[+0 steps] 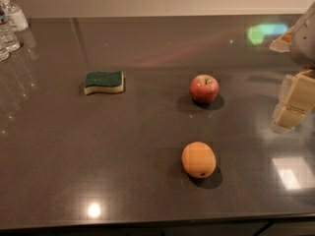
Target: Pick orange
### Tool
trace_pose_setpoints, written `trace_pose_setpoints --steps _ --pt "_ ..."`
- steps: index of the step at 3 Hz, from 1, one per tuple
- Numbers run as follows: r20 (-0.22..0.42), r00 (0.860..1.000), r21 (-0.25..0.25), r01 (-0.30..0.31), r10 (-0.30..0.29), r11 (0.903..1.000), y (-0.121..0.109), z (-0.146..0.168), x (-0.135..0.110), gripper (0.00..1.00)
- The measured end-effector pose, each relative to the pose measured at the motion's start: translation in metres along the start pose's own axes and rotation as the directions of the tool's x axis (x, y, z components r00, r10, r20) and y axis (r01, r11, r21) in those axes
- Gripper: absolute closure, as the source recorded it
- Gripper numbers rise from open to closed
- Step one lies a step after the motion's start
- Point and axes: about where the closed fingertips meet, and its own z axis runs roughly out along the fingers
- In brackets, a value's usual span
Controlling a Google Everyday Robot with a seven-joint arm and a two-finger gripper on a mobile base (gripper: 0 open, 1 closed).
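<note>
Gripper [294, 102] hangs at the right edge of my view, well above the bench [74, 146], with pale yellow, blocky pads stacked one above the other and cut off by the frame. Whether it stands apart or together I cannot tell from this angle; it holds nothing that I can see. The grey arm [306, 38] comes down into it from the far right corner, and only a rounded part of it shows.

I see the orange [199, 160] on the near side of the bench, right of centre, well apart from the gripper and nearer to me than it. It is round and matte, plain orange in colour, with a small dark dimple low on its near side. An apple [204, 88] lies farther back, almost in line with the orange; it is red, glossy and a little smaller, with a short stem. A sponge [104, 82] lies to the left, wavy in outline, with a dark green scouring top over a pale yellow body. Clear plastic bottles [10, 18] stand in the far left corner. The bench is dark, smooth and shiny, and shows bright spots of reflected light.
</note>
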Motion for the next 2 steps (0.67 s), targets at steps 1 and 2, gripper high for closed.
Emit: trace_pose_setpoints --steps 1,2 --pt "0.000 1.000 0.000 0.000 0.000 1.0000 0.000 0.000 0.000 0.00" --pt "0.059 0.998 -0.040 0.041 -0.038 0.9984 0.010 0.003 -0.010 0.00"
